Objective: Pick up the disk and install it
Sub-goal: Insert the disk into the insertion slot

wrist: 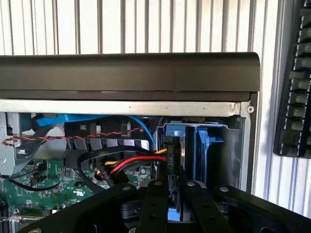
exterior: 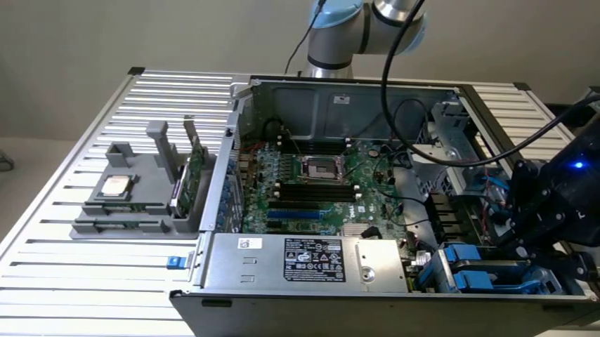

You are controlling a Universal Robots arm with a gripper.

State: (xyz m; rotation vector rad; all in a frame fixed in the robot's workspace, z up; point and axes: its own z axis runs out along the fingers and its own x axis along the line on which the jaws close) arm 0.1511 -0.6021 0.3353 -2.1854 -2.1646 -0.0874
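The gripper (wrist: 171, 189) stands narrow, its fingers pinching the flat faces of what looks like the disk (wrist: 175, 160), which is held edge-on at the mouth of the drive bay (wrist: 235, 145), beside a blue carrier (wrist: 204, 145). I judge it stiff, dense and shock-sensitive, best gripped by its rigid frame. Beyond lie the case rim (wrist: 126, 73) and the slatted table (wrist: 48, 24)
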